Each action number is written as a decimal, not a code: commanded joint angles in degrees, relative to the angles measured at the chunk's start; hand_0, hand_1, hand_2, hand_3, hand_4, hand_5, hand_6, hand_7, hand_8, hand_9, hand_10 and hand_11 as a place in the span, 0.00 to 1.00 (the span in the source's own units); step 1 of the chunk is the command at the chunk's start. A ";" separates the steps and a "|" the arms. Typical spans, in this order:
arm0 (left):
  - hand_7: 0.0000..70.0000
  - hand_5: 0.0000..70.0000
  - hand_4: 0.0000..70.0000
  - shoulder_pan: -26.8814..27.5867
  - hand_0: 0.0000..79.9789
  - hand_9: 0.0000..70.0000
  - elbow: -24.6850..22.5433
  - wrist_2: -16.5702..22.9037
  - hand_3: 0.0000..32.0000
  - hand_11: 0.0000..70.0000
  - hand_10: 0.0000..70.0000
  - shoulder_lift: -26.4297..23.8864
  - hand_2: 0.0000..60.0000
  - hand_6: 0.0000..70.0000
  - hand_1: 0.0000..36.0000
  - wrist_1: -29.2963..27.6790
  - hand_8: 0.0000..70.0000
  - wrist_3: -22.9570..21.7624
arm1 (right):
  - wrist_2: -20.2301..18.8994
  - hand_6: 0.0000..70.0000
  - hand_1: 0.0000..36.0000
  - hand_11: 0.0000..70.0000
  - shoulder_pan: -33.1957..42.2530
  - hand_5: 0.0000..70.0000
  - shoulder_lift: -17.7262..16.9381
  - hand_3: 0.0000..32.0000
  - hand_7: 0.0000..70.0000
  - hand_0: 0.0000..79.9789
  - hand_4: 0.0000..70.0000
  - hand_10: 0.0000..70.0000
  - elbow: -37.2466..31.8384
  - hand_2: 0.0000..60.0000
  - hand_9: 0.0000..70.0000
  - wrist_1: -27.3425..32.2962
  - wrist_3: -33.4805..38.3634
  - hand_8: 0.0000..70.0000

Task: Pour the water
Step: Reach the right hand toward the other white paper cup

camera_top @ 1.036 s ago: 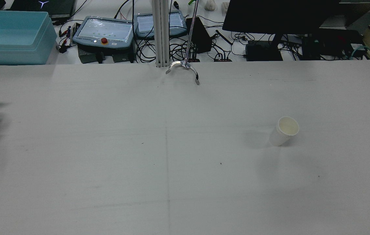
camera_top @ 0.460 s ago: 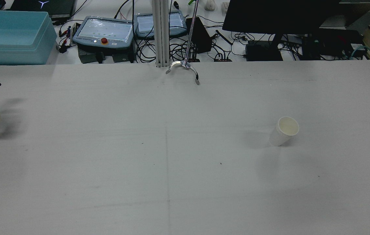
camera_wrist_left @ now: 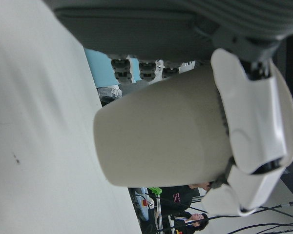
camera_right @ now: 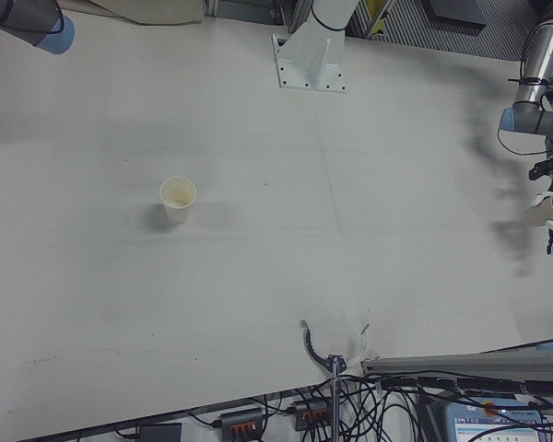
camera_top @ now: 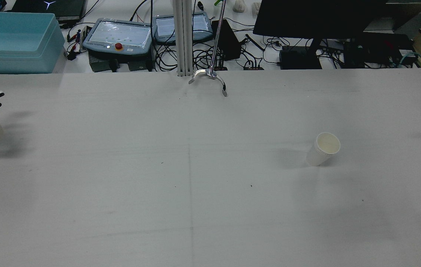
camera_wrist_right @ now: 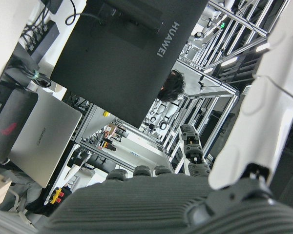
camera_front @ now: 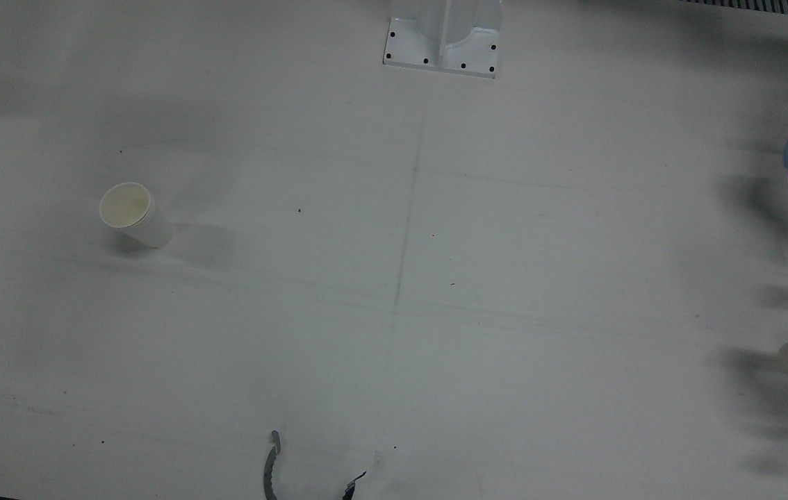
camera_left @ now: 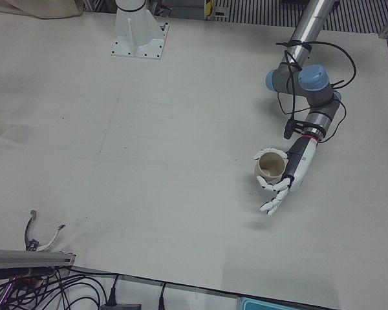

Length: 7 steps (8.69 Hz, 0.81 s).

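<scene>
Held cup [camera_left: 270, 165] at table's [camera_top: 195, 185] left edge, second cup [camera_top: 323, 149] right (well apart)

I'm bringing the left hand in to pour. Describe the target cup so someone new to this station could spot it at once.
Start from the big grey table and look to the half on the robot's right. A single white paper cup stands there upright, nothing near it. The only other cup is held off the table in the left hand at the opposite edge.

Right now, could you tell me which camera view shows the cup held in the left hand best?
The left-front view: the held cup and left hand show whole, rim included. The left hand view fills with its side only; front, rear and right-front views catch it small at their edges.
</scene>
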 commanded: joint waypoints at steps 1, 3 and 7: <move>0.26 1.00 1.00 0.15 0.65 0.12 -1.43 0.04 0.00 0.17 0.10 0.03 1.00 0.15 1.00 1.46 0.08 0.00 | 4.00 0.00 0.26 0.06 -14.86 0.12 0.59 0.00 0.00 0.62 0.10 0.02 4.66 0.00 0.00 0.67 -2.07 0.00; 0.26 1.00 1.00 0.15 0.68 0.12 -1.52 0.13 0.00 0.18 0.10 0.03 1.00 0.16 1.00 1.72 0.09 -0.53 | 11.10 0.05 0.27 0.02 -26.82 0.16 2.34 0.00 0.10 0.63 0.17 0.00 5.31 0.00 0.00 0.58 -2.88 0.00; 0.26 1.00 1.00 0.24 0.68 0.12 -1.52 0.04 0.00 0.18 0.10 0.03 1.00 0.16 1.00 1.99 0.09 -1.15 | 25.23 0.00 0.26 0.00 -35.01 0.12 2.44 0.00 0.00 0.61 0.07 0.00 3.47 0.00 0.00 0.76 11.28 0.00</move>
